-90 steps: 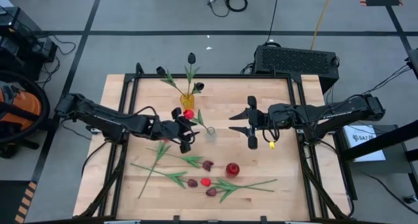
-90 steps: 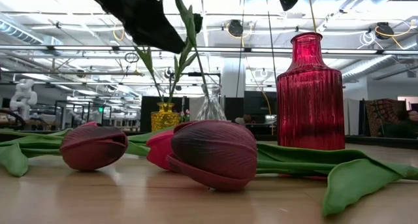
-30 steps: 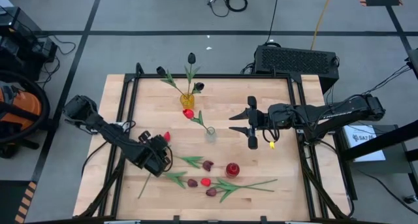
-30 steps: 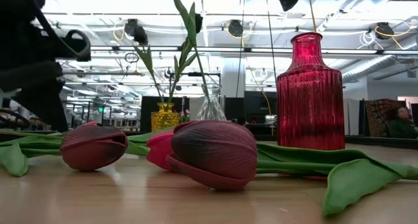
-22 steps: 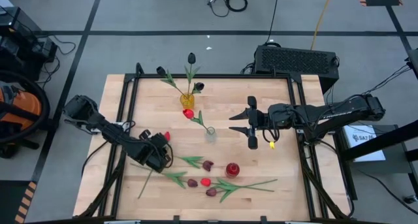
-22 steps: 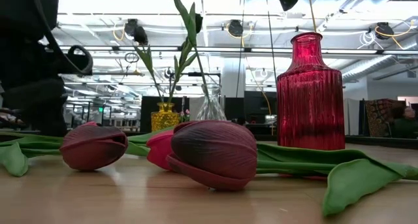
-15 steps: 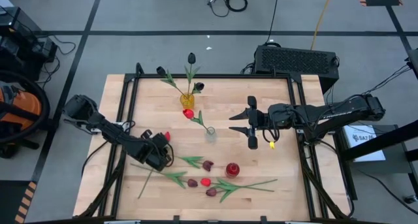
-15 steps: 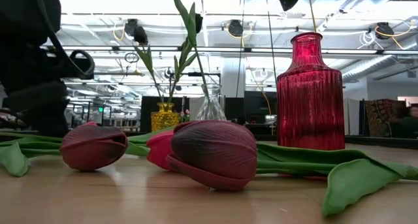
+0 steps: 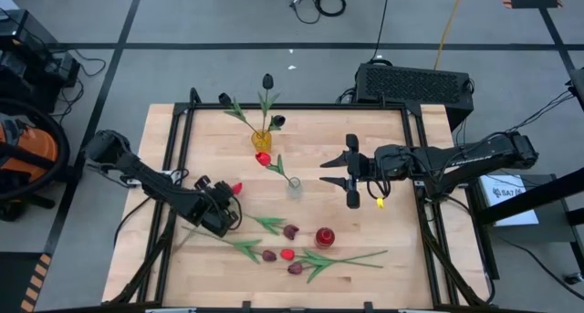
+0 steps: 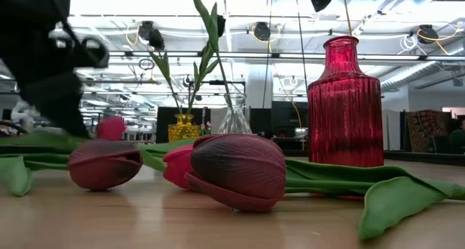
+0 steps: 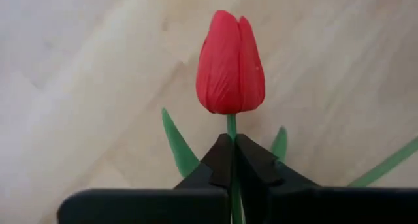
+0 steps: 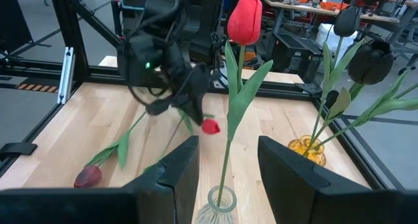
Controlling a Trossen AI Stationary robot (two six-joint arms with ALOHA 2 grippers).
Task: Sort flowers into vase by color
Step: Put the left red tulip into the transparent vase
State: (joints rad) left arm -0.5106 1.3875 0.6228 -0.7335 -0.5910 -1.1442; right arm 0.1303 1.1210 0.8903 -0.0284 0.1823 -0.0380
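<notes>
Nearest, low view: dark maroon tulip heads (image 10: 237, 169), smooth and waxy, lying on the pale wood-grain table (image 10: 218, 227) beside a ribbed red glass vase (image 10: 345, 104). Left end effector (image 11: 233, 160) pinched on a red tulip (image 11: 230, 64) by its thin green stem, at table's left. Farther: clear vase (image 9: 294, 184), yellow vase (image 9: 262, 140). Right end effector (image 9: 352, 177) spread, empty.

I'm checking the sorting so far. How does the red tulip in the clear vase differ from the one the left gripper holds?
The red tulip in the clear vase stands upright, stem in the clear vase; the held red tulip is off the table, stem pinched in the shut left gripper. The vase tulip is mid-table; the held one is nearer the table's left side. Both have bright red heads and green stems.
</notes>
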